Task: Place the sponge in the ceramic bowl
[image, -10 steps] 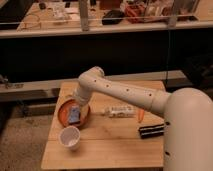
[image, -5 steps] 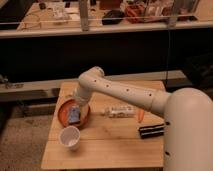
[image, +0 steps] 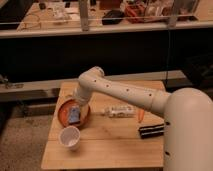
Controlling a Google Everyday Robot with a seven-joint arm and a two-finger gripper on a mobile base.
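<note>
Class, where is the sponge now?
Camera view, table's left side: the sponge lies in the ceramic bowl, behind the white cup, just under the gripper.

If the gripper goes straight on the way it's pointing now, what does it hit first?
Most likely the sponge. The gripper points down over the ceramic bowl, and the sponge lies in that bowl just below it. Depth is unclear, so I can't tell whether the two already touch.

End effector point(image: 76, 106) sits low over the ceramic bowl point(image: 62, 113), mostly hidden behind the arm's wrist point(image: 81, 94), which also covers the bowl's far rim. Sponge point(image: 74, 115) top edge tucked under it. Robot body point(image: 190, 130) cut off right and bottom, hiding one end of the black object point(image: 150, 131).
</note>
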